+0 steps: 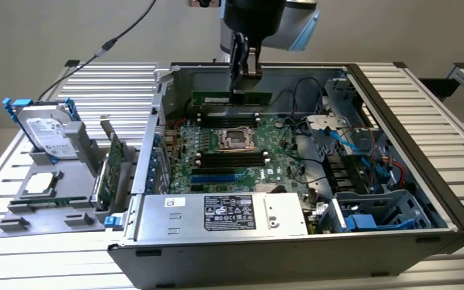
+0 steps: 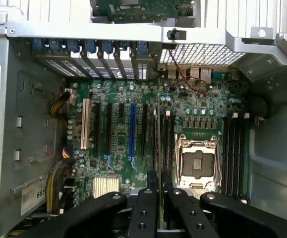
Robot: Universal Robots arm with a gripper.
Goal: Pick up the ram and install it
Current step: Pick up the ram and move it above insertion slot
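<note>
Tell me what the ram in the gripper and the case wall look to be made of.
The ram: matte green circuit board with dark chips, likely fibreglass laminate. The case wall: probably bare sheet metal, judging by its dull grey face and folded edges.

Green ram (image 1: 212, 96); black tool (image 1: 243, 83); green motherboard (image 1: 208, 176).

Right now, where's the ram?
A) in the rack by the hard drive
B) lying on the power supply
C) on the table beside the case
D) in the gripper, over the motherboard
D: the gripper is shut on the ram, holding it level above the motherboard inside the open case.
</note>
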